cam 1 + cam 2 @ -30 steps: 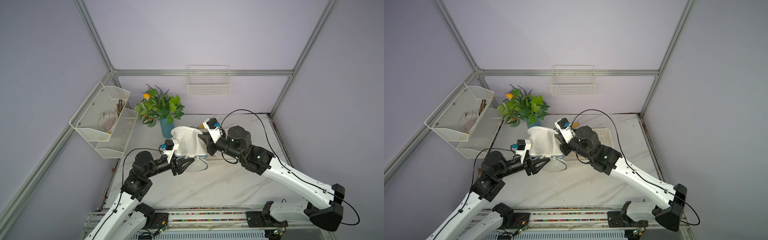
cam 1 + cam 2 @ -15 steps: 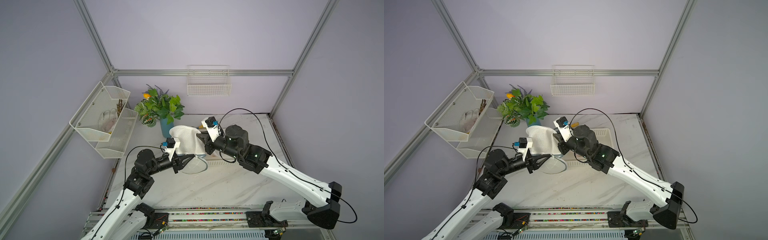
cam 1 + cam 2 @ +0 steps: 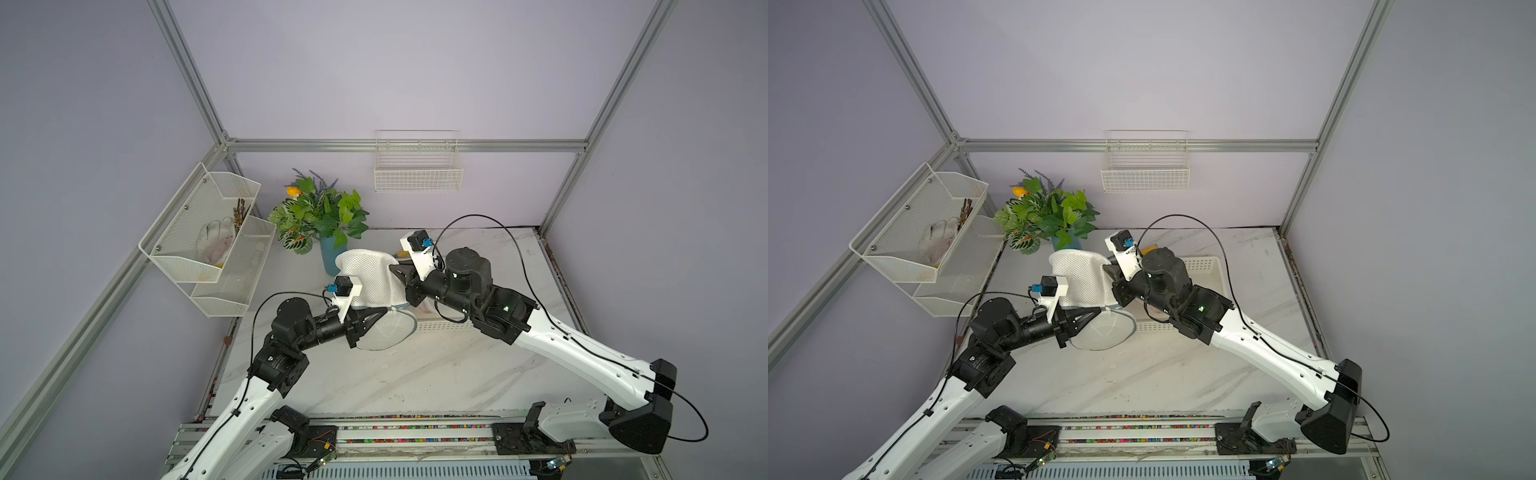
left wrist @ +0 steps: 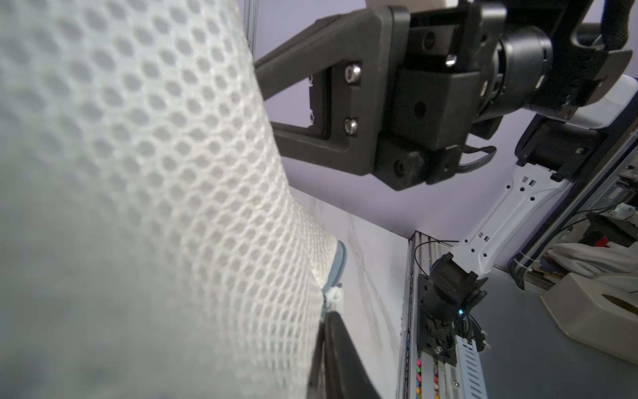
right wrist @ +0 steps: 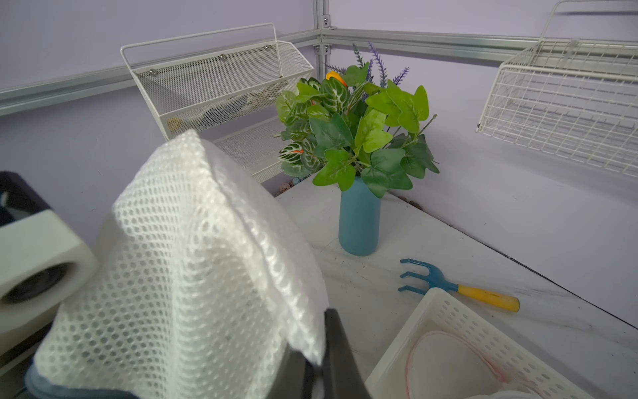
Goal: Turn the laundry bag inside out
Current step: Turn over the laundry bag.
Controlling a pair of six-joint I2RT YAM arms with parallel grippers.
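The laundry bag [image 3: 370,274] is white mesh with a grey-blue rim [image 3: 405,322], and it hangs above the table between my two arms in both top views [image 3: 1084,278]. My left gripper [image 3: 380,314] [image 3: 1100,309] is shut on the bag's rim beside the small white zipper pull [image 4: 333,295]; one dark finger [image 4: 336,349] lies against the mesh. My right gripper [image 3: 395,270] [image 5: 317,345] is shut on a fold of mesh higher up, at the bag's far side. The mesh [image 5: 193,259] hides little of both grippers' fingers.
A green plant in a blue vase [image 3: 332,253] stands just behind the bag. A white slotted basket [image 3: 1208,266] lies under my right arm, and a blue and yellow hand rake [image 5: 448,286] lies beside it. Mesh shelves [image 3: 208,237] and a wire basket [image 3: 417,174] hang on the walls.
My left gripper has closed on the bag's rim. The right arm has shifted slightly to the left with the bag, still gripping it.
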